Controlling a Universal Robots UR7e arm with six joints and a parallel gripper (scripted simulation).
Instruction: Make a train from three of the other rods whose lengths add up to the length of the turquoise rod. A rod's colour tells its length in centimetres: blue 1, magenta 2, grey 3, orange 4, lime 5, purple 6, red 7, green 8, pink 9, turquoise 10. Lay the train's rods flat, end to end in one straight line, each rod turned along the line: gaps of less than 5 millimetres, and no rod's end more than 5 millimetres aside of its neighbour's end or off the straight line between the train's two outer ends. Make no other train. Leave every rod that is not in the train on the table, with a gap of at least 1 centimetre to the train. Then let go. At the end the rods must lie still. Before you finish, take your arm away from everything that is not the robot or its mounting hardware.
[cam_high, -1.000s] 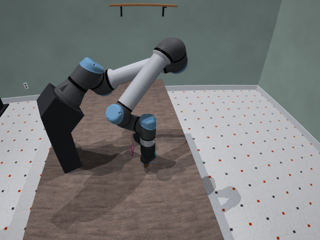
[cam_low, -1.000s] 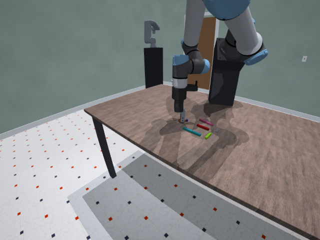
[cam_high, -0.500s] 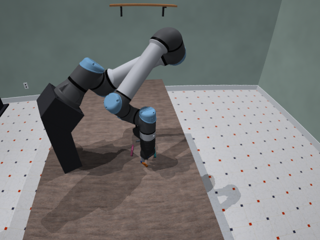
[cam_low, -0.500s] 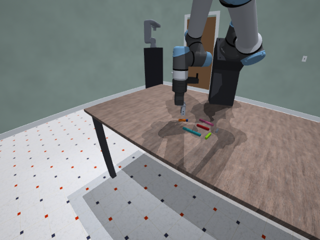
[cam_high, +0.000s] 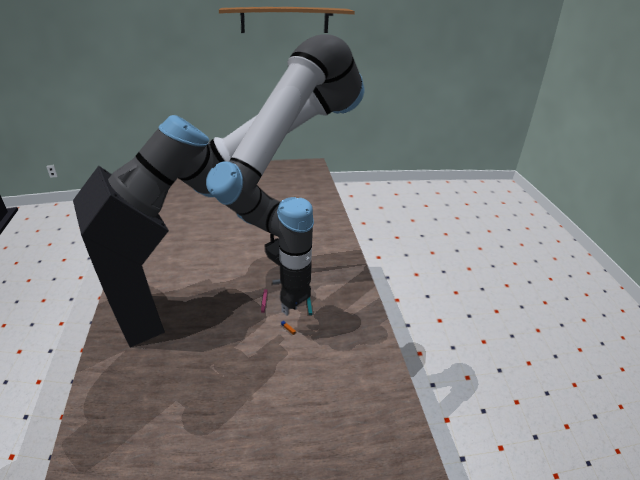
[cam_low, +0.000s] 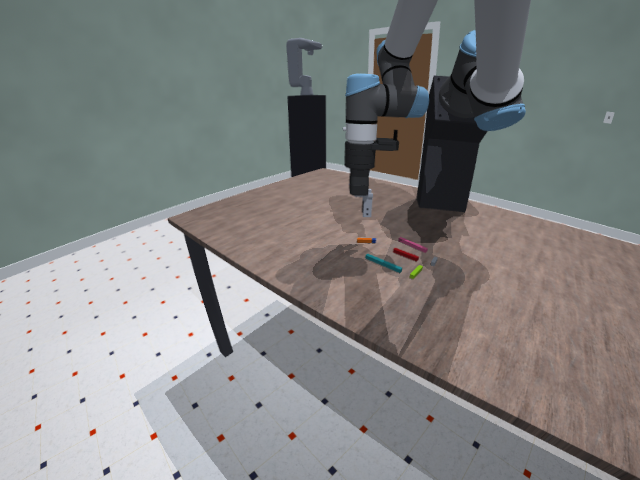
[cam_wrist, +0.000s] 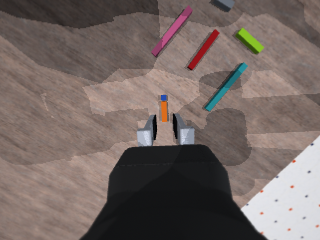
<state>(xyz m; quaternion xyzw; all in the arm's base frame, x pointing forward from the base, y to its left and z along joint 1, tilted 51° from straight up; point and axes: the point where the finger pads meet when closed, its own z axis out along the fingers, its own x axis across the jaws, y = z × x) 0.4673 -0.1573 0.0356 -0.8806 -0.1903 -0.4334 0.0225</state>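
- Top view: two-finger grey gripper (cam_high: 285, 310) is hanging above the brown wood-grain table (cam_high: 217, 413), fingers partly spread, gripping nothing. Short orange rod (cam_high: 290, 328) is lying flat just below, at its 6 o'clock, with the tiny blue rod (cam_high: 283, 323) touching its end.
- Exterior view: gripper is sitting well above the pair; the lime green rod (cam_low: 416, 271) would complete ten.
- Wrist view: orange rod is showing between the fingertips, blue at 12 o'clock. Best to be rising straight, not brushing the joint.

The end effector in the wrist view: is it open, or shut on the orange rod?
Open. The end effector hangs above the table, with its fingers apart, and the orange rod lies flat below them, untouched.
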